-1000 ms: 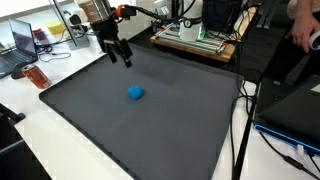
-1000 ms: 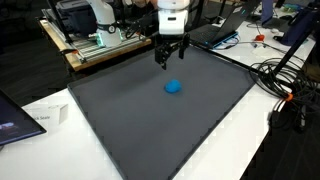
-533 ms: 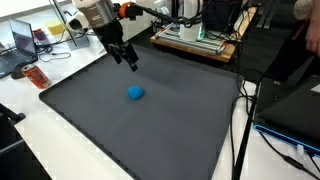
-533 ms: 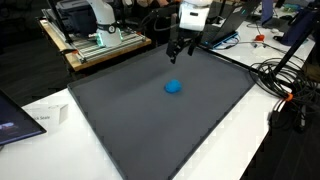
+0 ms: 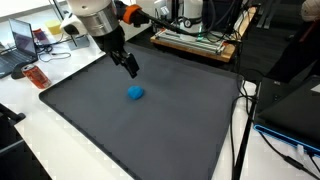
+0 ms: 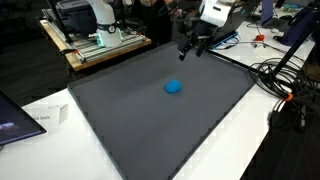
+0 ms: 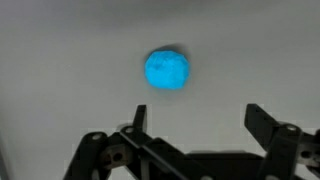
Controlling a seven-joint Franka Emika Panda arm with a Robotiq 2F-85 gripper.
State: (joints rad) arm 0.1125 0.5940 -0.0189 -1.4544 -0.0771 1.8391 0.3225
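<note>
Wrist view, item one: blue lump (image 7: 167,70), count one, lying alone on the grey mat (image 7: 60,50). Shape roundish, slightly squashed; I find no long axis worth naming, so it favours no approach angle.

Item two: gripper (image 7: 197,122), count one, on the single arm. Jaws are spread wide, with nothing between them and nothing touched.

Relation: the lump sits ahead of the fingertips, up the picture. It lies off the midline between the fingers (image 7: 138,118), closer to the finger on the picture's left side than to its partner. In both exterior views the gripper (image 5: 130,68) (image 6: 190,47) hangs tilted in the air over the far part of the mat (image 5: 150,130) (image 6: 150,135). It is well apart from the lump (image 5: 135,93) (image 6: 173,87), which rests near the mat's middle.

Surroundings:
- white table (image 5: 40,140), one, under the mat
- laptops (image 5: 22,40), at least two
- orange item (image 5: 37,77), one, just off the mat's edge, too small for me to identify
- cables (image 6: 285,90), a tangle, uncounted
</note>
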